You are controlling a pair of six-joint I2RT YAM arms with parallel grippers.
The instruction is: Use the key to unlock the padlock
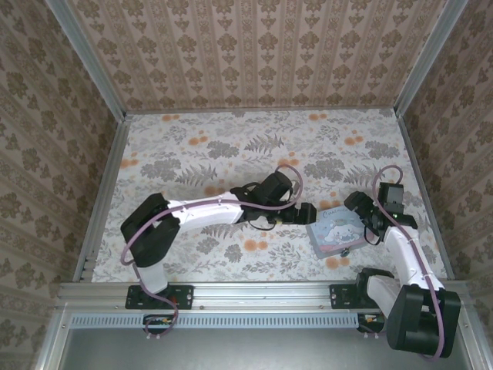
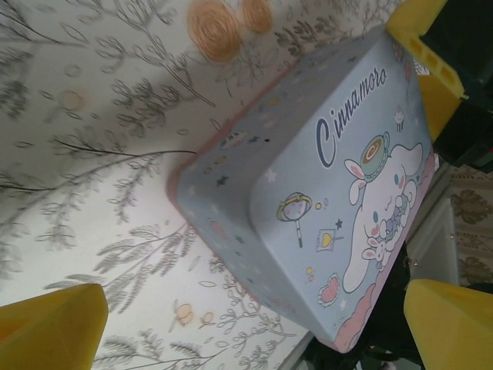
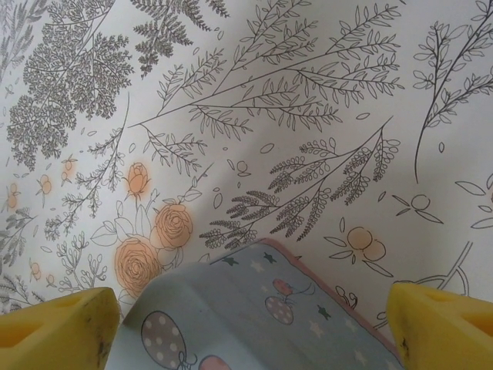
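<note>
My right claw (image 3: 246, 330): spread wide and empty, poised over a corner of the tin (image 2: 308, 193).
My left claw (image 2: 250, 327): spread just as wide, gripping nothing, at the tin's left side.
The padlock and the key: the padlock is at the tin's front edge; I cannot tell where the key lies, as it is too small to pick out near the tin.
Progress: I judge nothing done yet. Finding the key, gripping it, seating it and turning it all remain.
The counter (image 1: 192, 146): pale floral paper with grey leaves and orange blossoms, stretching beyond the tin.
The walls (image 1: 254, 54): brown damask panels behind and beside the tin, with metal posts (image 1: 422, 65) at the corners.
</note>
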